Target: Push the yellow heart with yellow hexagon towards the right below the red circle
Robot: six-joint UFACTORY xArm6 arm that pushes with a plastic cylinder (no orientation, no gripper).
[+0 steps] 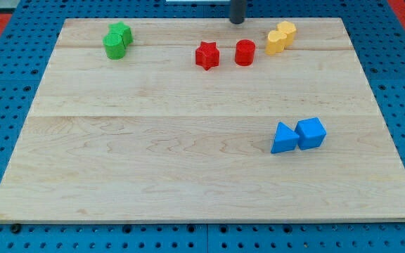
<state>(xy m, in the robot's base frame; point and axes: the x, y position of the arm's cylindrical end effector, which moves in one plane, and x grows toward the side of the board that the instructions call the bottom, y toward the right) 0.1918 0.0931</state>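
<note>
Two yellow blocks touch each other near the view's top right: one (276, 42) lower left, the other (286, 30) upper right; which is the heart and which the hexagon I cannot tell. The red circle (245, 53) stands just left of them, with a red star (207, 55) further left. My tip (238, 20) is at the view's top edge of the board, above the red circle and left of the yellow pair, touching no block.
Two green blocks (117, 40) touch at the view's top left. A blue triangle (283, 138) and a blue cube (311, 133) touch at the lower right. The wooden board (188, 140) lies on a blue pegboard.
</note>
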